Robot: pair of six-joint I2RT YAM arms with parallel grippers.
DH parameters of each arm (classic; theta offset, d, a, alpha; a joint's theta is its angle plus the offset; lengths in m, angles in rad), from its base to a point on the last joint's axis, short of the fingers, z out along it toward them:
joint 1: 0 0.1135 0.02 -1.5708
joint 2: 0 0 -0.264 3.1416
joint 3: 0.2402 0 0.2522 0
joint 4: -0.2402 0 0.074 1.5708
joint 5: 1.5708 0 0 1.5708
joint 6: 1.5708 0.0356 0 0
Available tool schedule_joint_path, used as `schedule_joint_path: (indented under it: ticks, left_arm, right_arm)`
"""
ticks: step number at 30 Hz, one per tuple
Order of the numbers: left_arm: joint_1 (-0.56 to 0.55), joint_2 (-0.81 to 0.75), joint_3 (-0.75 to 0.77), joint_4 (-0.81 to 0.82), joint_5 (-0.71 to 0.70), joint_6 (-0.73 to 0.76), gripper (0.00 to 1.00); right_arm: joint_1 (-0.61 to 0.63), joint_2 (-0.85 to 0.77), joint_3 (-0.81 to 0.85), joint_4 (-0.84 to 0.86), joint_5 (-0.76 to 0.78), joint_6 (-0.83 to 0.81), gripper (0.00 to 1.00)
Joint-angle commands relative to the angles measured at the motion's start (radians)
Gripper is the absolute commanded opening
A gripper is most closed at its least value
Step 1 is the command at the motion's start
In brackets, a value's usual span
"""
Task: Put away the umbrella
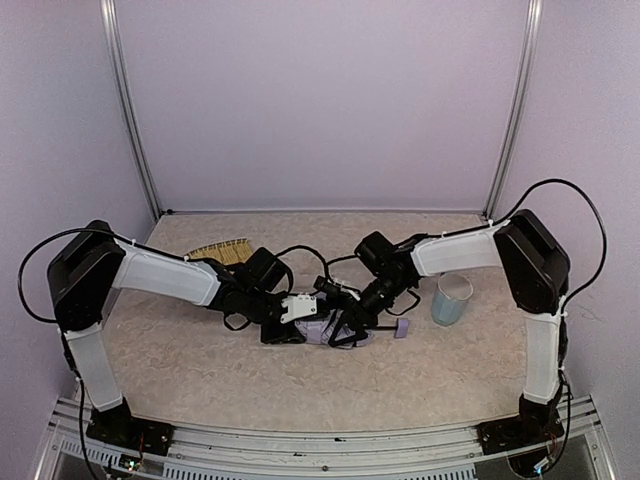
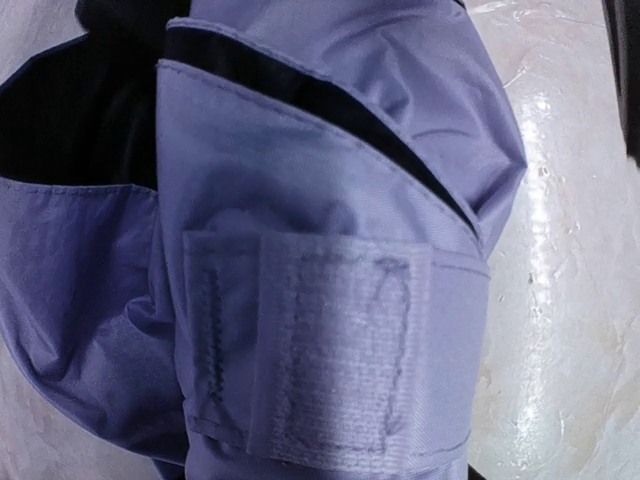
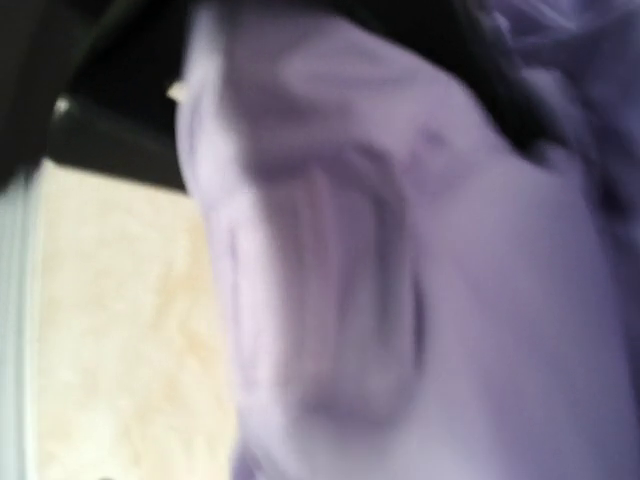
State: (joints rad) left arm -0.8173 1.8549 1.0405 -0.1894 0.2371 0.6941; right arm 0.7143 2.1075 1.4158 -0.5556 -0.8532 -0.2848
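Bunched umbrella, left fingers and right fingers against it, spread hidden

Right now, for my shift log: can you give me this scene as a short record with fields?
umbrella: folded, lying on the table between the arms
strap: Velcro patch showing against the canopy
handle: lilac, at the umbrella's right end
left hand: at the umbrella's left part, grip unclear
right hand: at the umbrella's middle, grip unclear
cup: light blue, upright, right of the handle, apart
straw tray: far left, behind the left arm
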Motion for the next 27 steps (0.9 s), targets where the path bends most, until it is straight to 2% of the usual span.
schedule_joint_path:
  ticks: [1,6,12,15,19,25,27]
  left_arm:
    - [0.016,0.068,-0.012,-0.216,0.091,-0.047,0.28]
    - [0.047,0.141,0.081,-0.358,0.155,-0.070,0.29]
    - [0.091,0.196,0.150,-0.467,0.269,-0.063,0.30]
    - [0.101,0.221,0.179,-0.512,0.316,-0.044,0.30]
    - [0.106,0.256,0.203,-0.553,0.345,-0.034,0.30]
    - [0.106,0.268,0.209,-0.586,0.363,-0.019,0.30]
    - [0.107,0.268,0.211,-0.591,0.367,-0.012,0.30]
  right_arm:
    - [-0.005,-0.207,-0.188,0.281,0.228,0.084,0.86]
    - [0.052,-0.434,-0.410,0.502,0.460,0.032,0.86]
    - [0.180,-0.531,-0.571,0.661,0.671,-0.161,0.87]
    - [0.216,-0.502,-0.581,0.694,0.746,-0.247,0.90]
    - [0.220,-0.394,-0.500,0.660,0.800,-0.317,0.92]
    - [0.221,-0.244,-0.404,0.625,0.860,-0.353,0.92]
    - [0.223,-0.206,-0.390,0.605,0.878,-0.355,0.89]
